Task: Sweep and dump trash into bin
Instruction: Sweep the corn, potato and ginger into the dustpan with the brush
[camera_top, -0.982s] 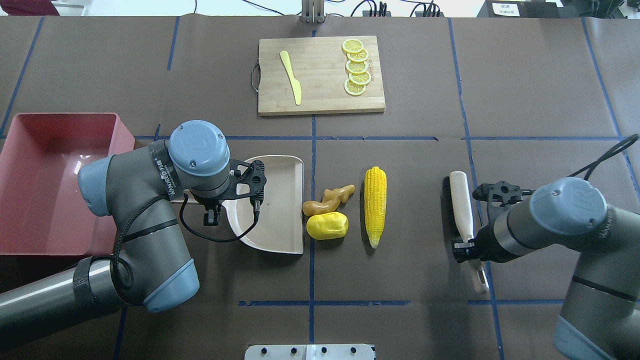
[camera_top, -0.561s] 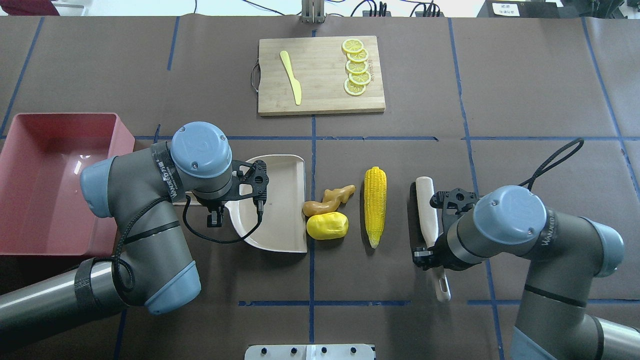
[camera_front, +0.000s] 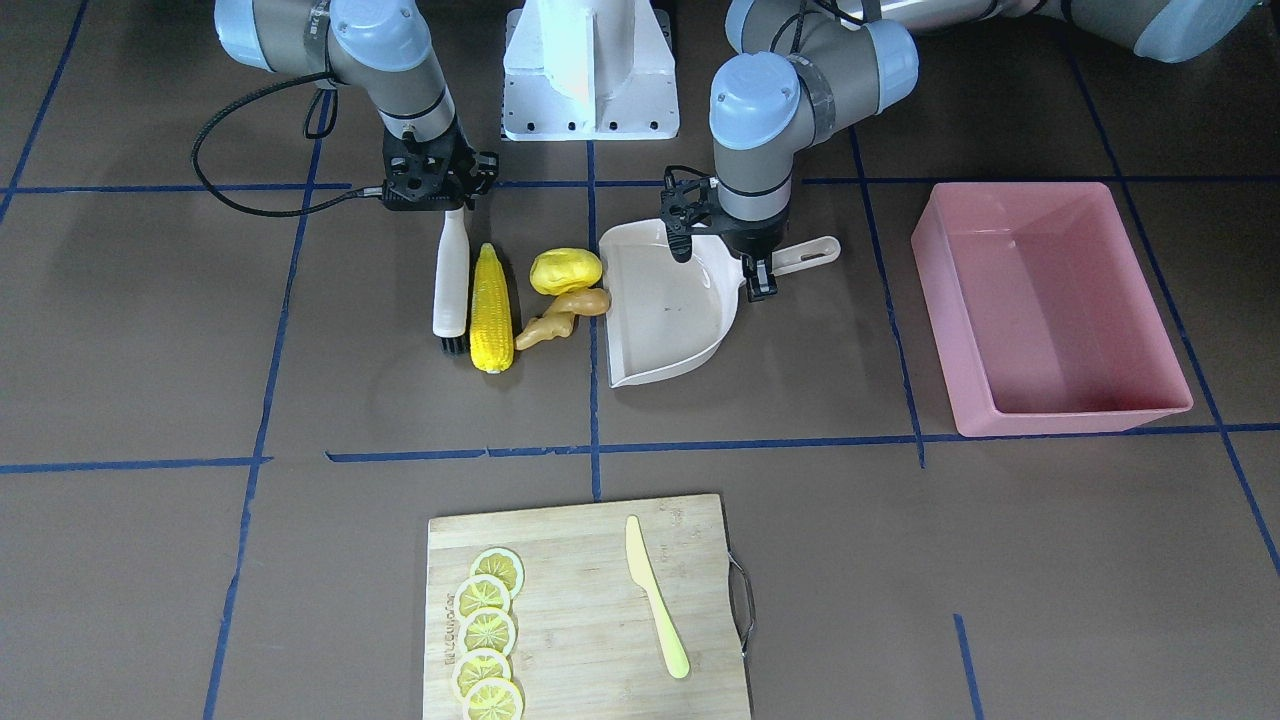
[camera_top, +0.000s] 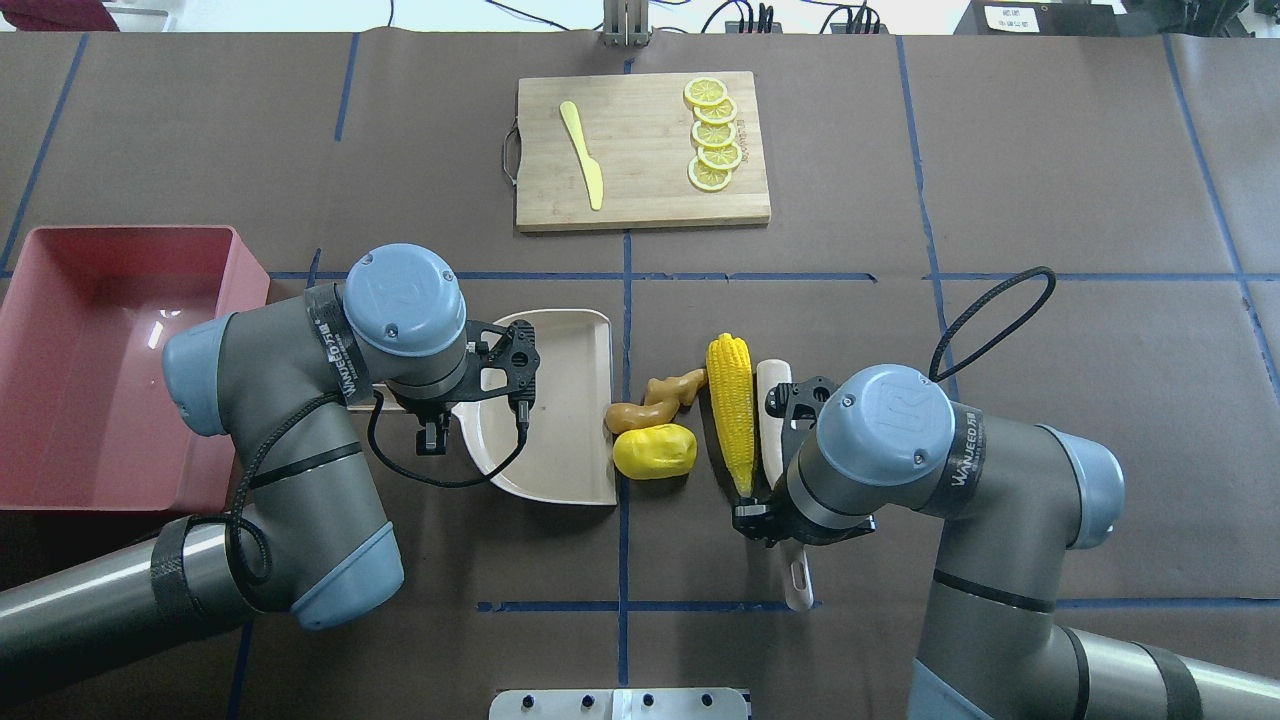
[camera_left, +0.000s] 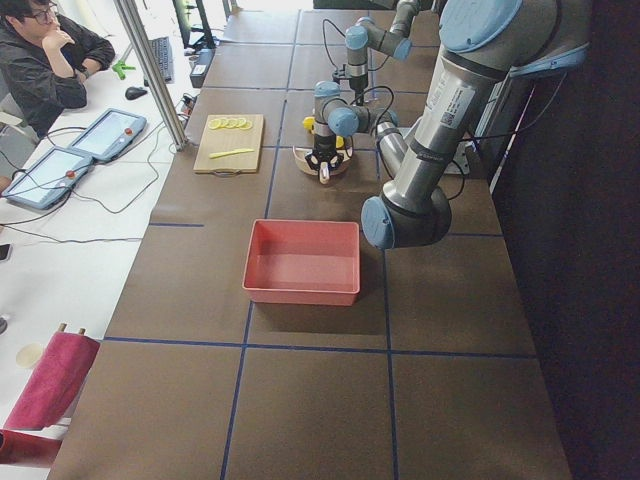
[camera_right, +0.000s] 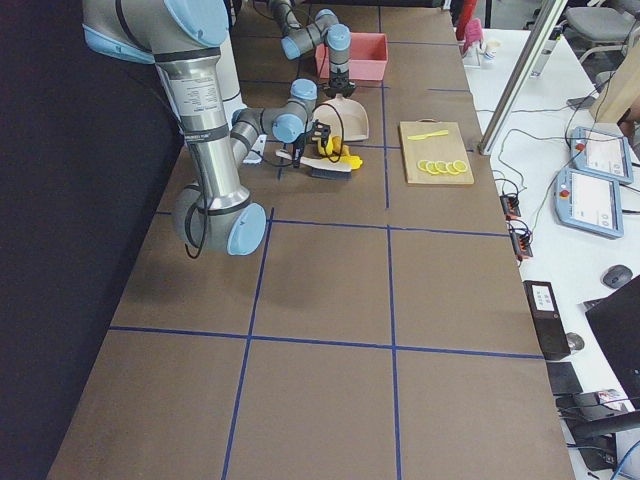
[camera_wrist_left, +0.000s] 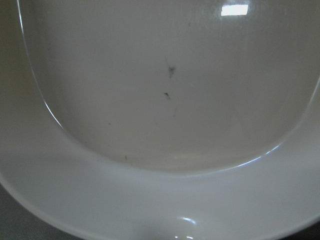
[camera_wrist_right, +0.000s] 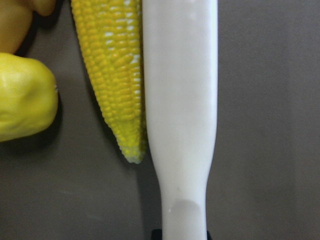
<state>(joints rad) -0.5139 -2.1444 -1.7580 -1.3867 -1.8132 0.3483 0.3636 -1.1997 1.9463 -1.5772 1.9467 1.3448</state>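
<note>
We record a brown-covered table (camera_top: 1000, 150) gridded in blue tape (camera_top: 760, 276); the left gripper (camera_front: 752, 258) is clamped on the dustpan (camera_front: 665, 300) handle, the right gripper (camera_front: 452, 205) on the brush (camera_front: 450, 280).

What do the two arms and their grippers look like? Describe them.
The left arm and right arm are grey tubes with rounded light-blue joint caps and white lettering near the wrist. The left gripper and right gripper are black skeletal frames, each with a black cable looping off the wrist.
</note>
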